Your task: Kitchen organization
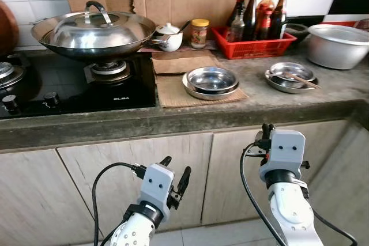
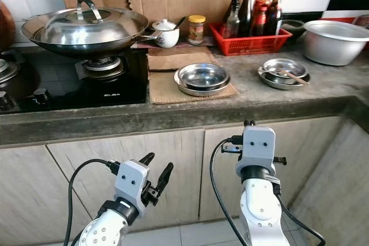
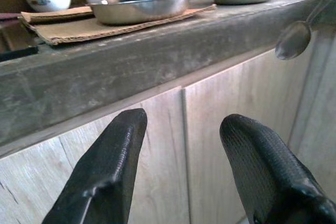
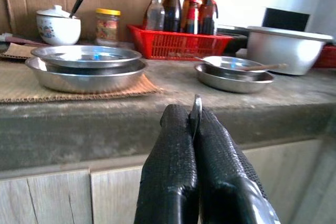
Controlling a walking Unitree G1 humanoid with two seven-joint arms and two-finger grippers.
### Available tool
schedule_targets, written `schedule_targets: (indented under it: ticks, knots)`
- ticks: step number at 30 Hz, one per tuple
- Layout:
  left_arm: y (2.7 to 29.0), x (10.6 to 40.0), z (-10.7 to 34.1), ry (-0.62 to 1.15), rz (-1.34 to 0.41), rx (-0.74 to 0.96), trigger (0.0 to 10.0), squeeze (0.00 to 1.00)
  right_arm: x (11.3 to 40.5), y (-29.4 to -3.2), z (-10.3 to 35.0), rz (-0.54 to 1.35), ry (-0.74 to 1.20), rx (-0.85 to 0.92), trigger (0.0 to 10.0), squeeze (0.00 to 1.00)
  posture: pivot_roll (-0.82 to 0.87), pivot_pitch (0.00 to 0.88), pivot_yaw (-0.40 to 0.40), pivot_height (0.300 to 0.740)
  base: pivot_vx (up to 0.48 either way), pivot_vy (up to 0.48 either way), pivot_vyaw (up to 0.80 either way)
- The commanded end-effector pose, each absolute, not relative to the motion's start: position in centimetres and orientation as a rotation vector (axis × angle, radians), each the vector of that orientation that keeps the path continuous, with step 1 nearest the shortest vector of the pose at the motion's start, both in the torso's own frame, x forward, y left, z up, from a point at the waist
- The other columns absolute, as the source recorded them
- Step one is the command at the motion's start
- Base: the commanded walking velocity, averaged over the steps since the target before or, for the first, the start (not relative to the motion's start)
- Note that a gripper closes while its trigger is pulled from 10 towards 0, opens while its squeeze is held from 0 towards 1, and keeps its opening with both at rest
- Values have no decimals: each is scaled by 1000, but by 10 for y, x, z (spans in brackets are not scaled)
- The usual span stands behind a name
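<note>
Parked low before the cabinet doors, under the counter's front edge (image 1: 173, 120): left gripper (image 1: 176, 166) at 7 o'clock in the head view, fingers spread wide with nothing between them. Right gripper (image 1: 266, 132) at 5 o'clock, fingers pressed together on a thin metal strip (edge-on in its own wrist view). Made plain from the left wrist camera as a spoon (image 3: 294, 39), rounded bowl out beside the counter edge. On the counter, stacked steel dishes (image 1: 211, 80) on a cardboard mat (image 1: 173, 91) near centre. At 2 o'clock, a second dish pair (image 1: 290, 76); at 1 o'clock, a red basket (image 1: 253, 47) of bottles; at 10 o'clock, a lidded wok (image 1: 92, 30).
</note>
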State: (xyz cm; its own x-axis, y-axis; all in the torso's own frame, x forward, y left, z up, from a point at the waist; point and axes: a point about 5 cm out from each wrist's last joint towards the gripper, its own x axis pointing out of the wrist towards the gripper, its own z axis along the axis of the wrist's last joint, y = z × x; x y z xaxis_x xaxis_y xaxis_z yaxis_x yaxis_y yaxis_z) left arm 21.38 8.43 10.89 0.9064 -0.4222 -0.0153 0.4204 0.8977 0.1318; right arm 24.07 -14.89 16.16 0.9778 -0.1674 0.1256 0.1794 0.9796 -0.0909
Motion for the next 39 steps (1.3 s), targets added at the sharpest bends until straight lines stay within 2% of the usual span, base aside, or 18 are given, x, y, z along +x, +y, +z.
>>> schedule_targets:
  ticks: [1,26,39]
  knots:
    - [83,212,109,-13,-443,133,10000,0,242,-148,159,-169,-95,-100,10000,0,49,0,-22,740,-266,0,0]
    - [81,212,110,-13,-445,129,10000,0,230,-131,140,-7,-7,-51,10000,0,34,0,-21,740,-266,0,0]
    - [83,206,111,-6,-455,127,10000,0,214,-117,131,177,-15,15,10000,0,33,0,-12,740,-279,0,0]
